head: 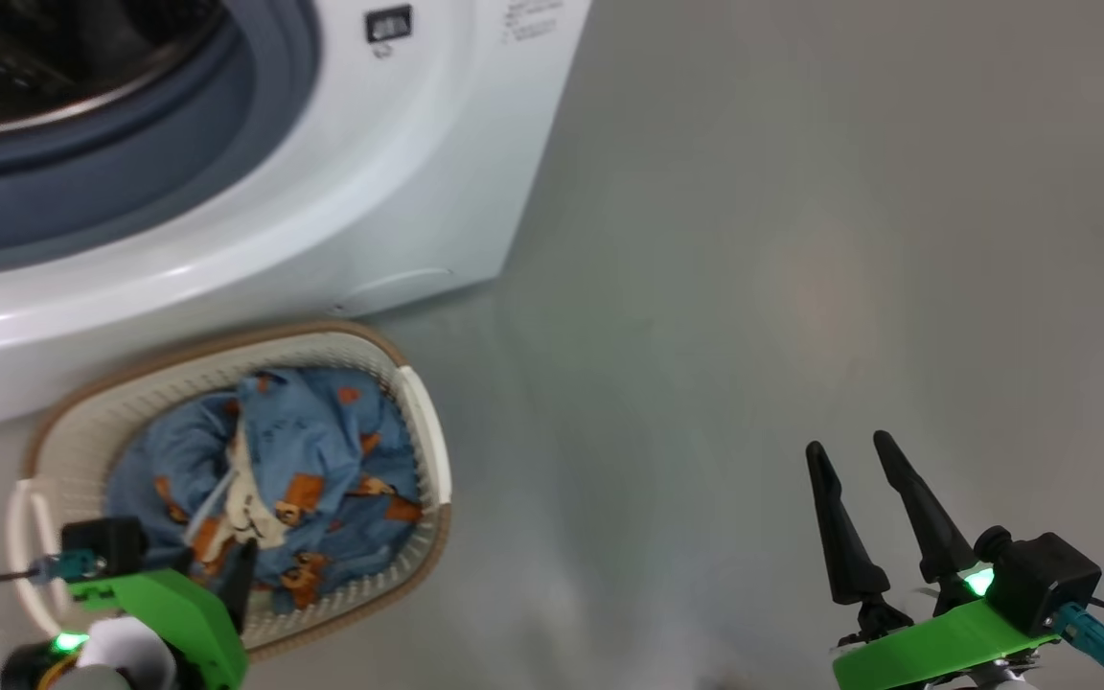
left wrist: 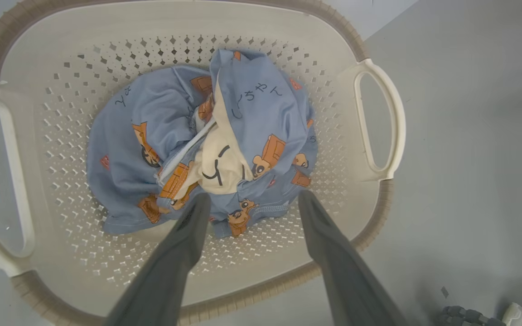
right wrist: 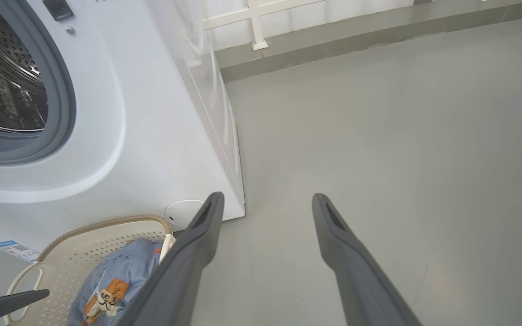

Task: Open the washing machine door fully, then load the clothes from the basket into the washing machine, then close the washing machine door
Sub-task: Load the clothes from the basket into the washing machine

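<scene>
Head view, machine: the washing machine (head: 399,192) fills the upper left. Its blue-grey gasket (head: 130,182) rings an uncovered opening, so the door-opening step looks done.
Head view, basket: the basket (head: 226,343) sits on the floor (head: 753,287) just in front of the machine, with the clothes (head: 322,450) bundled inside it.
Head view, left claw: the left claw (head: 217,565) points down over the near end of the basket. Its spread is hard to read from here.
Head view, right claw: the right claw (head: 847,443) hangs over bare floor, well apart from the basket. Its fingers are spread and it holds nothing.
Left wrist view, claw: both fingers (left wrist: 184,244) stand wide apart and empty, tips at the near edge of the bundle. I cannot tell whether they touch it.
Left wrist view, clothes: they form a crumpled heap in the middle of the basket, clear of the walls and handles (left wrist: 379,117). A cream patch (left wrist: 218,165) and a white cord (left wrist: 181,151) lie on top.
Left wrist view, handling: the fabric is probably light, limp and not slippery, so it will drape and trail. The raised folds beside the cream patch look the best hold. Pinching only the cord or a hem would likely let the rest drag on the rim.
Right wrist view, claw: the fingers are apart with nothing between them and floor beyond.
Right wrist view, surroundings: the steel drum (right wrist: 2,86) stands open above the basket corner. A blue label (right wrist: 14,248) is on the machine front beside it.
</scene>
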### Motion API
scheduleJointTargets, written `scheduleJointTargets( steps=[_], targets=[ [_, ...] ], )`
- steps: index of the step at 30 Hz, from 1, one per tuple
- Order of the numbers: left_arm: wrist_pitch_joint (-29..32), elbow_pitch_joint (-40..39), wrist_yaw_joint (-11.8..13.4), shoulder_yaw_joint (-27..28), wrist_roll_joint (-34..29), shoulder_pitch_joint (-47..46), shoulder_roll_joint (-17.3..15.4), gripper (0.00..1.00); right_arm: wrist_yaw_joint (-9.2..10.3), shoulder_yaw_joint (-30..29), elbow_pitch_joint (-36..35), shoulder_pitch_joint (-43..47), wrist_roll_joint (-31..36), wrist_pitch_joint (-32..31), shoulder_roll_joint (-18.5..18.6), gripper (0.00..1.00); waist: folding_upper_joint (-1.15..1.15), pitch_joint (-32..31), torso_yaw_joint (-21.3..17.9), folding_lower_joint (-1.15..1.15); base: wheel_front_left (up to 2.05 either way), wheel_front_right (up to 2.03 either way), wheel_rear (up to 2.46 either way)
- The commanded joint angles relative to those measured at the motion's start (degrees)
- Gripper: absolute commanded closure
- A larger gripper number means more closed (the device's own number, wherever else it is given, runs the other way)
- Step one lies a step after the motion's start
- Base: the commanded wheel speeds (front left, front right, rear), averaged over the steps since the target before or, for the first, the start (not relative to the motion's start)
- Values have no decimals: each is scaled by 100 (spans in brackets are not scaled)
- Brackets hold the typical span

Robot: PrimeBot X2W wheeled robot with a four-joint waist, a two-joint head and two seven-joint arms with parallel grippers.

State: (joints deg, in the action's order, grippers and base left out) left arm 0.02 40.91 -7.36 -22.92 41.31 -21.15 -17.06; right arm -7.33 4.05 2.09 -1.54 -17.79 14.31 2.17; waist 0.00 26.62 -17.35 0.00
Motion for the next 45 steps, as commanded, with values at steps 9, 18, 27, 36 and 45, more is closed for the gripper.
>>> scheduleJointTargets(
  steps=[9,18,27,36,45],
  targets=[
    [-185,679,-13,-81,390,-801,-475,0,-16,180,-257,-33,-111,69,71,0,0,1094,-755,0,0,0,0],
    [-404,1205,-13,-302,630,-1503,-656,0,-16,225,-360,-10,-191,69,71,0,0,1452,-864,0,0,0,0],
    [-354,1743,-13,-616,742,-2112,-771,0,-16,105,-513,62,-237,69,71,0,0,1738,-915,0,0,0,0],
    [-327,2337,-13,-1270,237,-2603,-648,0,-16,-196,-687,251,-197,69,71,0,0,1876,-797,0,0,0,0],
    [-696,2756,-13,-1556,187,-2792,-476,100,-16,-478,-743,186,-164,69,71,0,0,1935,-692,0,0,0,0]
  ],
)
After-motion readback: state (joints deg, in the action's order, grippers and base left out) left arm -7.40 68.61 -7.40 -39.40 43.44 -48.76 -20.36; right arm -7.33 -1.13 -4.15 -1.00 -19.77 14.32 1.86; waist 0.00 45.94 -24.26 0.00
